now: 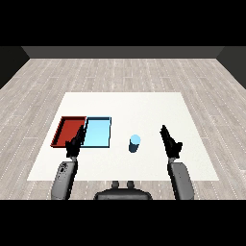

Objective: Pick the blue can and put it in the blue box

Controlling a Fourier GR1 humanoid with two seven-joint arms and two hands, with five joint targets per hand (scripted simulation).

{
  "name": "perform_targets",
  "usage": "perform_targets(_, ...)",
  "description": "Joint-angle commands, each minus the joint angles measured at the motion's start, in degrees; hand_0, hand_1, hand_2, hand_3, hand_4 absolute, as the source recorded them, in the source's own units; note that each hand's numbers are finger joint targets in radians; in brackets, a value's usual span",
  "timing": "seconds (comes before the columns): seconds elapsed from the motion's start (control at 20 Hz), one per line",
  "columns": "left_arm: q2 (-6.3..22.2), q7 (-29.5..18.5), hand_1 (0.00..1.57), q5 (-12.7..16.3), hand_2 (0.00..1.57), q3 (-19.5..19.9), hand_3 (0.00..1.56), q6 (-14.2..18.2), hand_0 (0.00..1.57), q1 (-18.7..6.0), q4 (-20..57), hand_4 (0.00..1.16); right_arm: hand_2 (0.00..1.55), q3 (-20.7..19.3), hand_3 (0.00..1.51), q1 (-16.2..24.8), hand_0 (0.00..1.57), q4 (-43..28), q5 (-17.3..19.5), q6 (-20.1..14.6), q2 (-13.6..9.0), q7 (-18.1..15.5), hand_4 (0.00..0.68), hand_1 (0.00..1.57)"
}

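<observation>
White table, wood-plank floor around it. Blue can stands upright on the bare tabletop, to the right of the light blue tray and clear of it, not inside. Red tray lies against the light blue tray's left side (the two share an edge, as far as can be seen). Right hand is raised over the table to the right of the can, fingers straight and extended, holding nothing, apart from the can. Left hand sits low over the trays' near edge, fingers straight and relaxed, also empty.
</observation>
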Motion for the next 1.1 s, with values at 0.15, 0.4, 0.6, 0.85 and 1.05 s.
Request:
perform_targets(0.15, -1.2, 0.6, 0.0, 0.7, 0.0, 2.1, 0.0, -0.7, 0.0, -0.3, -1.8, 0.0, 0.0, -0.1, 0.0, 0.2, 0.0, -1.6, 2.7, -1.3, 1.7, -0.1, 0.0, 0.0)
perform_targets(0.4, -3.4, -16.9, 0.0, 6.2, 0.0, 4.0, 0.0, -3.4, 0.0, -1.0, -6.6, 0.0, 0.0, 0.7, 0.0, -0.1, 0.0, -7.1, -5.6, 4.0, 4.5, -7.6, 0.0, 0.0)
perform_targets(0.6, -3.4, -22.3, 0.0, 7.2, 0.0, 5.0, 0.0, -5.4, 0.0, -1.4, -2.6, 0.0, 0.0, -0.8, 0.0, -0.6, 0.0, -4.1, -7.7, 6.2, 4.2, -10.3, 0.0, 0.0)
perform_targets(0.85, -3.5, -20.5, 0.0, 6.2, 0.0, 4.5, 0.0, -4.8, 0.0, -0.9, -5.0, 0.0, 0.0, -1.7, 0.0, 0.2, 0.0, -0.4, -7.1, 7.9, 3.7, -14.3, 0.0, 0.0)
perform_targets(1.05, -3.4, -21.4, 0.0, 6.3, 0.0, 4.4, 0.0, -6.2, 0.0, -0.4, -4.2, 0.0, 0.0, -1.1, 0.0, 1.7, 0.0, -3.1, -7.4, 8.3, 4.0, -13.1, 0.0, 0.0)
